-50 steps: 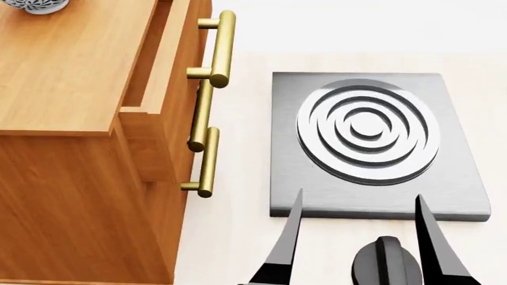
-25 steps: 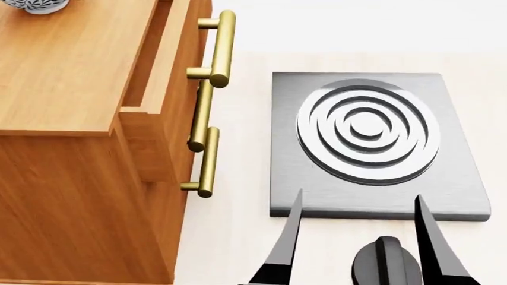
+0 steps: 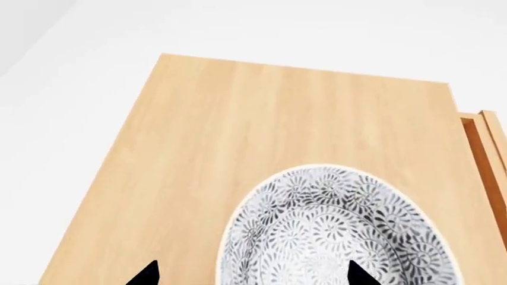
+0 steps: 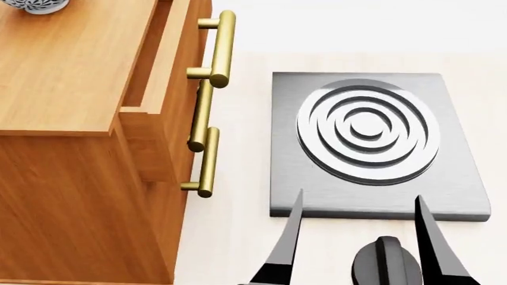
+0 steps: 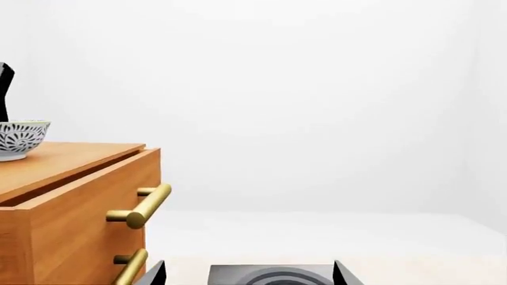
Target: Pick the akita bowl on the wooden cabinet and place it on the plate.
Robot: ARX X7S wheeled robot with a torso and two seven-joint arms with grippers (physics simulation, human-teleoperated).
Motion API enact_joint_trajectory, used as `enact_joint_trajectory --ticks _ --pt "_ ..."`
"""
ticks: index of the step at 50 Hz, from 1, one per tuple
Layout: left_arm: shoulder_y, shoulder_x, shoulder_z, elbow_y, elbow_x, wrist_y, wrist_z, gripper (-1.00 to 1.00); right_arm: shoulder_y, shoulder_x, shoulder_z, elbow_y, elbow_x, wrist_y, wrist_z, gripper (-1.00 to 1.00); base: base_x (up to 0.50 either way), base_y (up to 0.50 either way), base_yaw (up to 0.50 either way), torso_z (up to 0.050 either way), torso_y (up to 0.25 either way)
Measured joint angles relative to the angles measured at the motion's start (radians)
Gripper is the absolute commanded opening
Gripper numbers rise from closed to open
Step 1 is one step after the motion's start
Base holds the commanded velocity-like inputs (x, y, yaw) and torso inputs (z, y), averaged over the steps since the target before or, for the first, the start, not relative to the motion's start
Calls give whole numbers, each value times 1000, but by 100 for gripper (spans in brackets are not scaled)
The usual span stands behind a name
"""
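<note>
On a pale cream floor against blank white walls: a tall box-shaped cabinet of warm orange-brown wood [image 4: 71, 77], top drawer pulled slightly out, brass-gold bar handles [image 4: 218, 47] down its front. Just beside the cabinet on the floor, a square brushed-grey metal slab [image 4: 459, 190] with raised concentric silver rings [image 4: 366, 132] at its middle. No lettering, brand or label readable anywhere.

On the cabinet's smooth wooden top, well back from the drawer edge: a small round white ceramic bowl with a dense dark blue-grey leafy pattern [image 3: 336, 228], upright, cut off at the head view's upper left corner [image 4: 35, 6]. From the left wrist, seen from above with the left gripper [image 3: 253, 276] directly over it, only two black fingertips [image 3: 146, 274] in frame: one beside the bowl's rim over bare wood, the other over the patterned inside, set wide apart, clamped on nothing. Contact with the bowl impossible to tell. From the right wrist, bowl [image 5: 20, 139] in profile on the cabinet top, a black finger just behind it.

Right gripper [image 4: 357, 208] high above the floor, its thin black fingers spread, nothing between them.
</note>
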Motion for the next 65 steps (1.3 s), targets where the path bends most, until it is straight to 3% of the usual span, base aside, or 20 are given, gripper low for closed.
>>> enact_joint_trajectory --ticks 27,28,65 --pt "46 -6 -56 10 -19 52 -4 100 -9 -2 6 11 -1 -5 -9 100 0 0 0 0 0" --pt "46 -4 -50 10 -16 56 -1 -100 -9 -2 6 12 -1 -5 -9 100 0 0 0 0 0" --pt "43 45 137 13 45 175 61 -100 -16 0 20 3 -2 -1 -6 100 0 0 0 0 0"
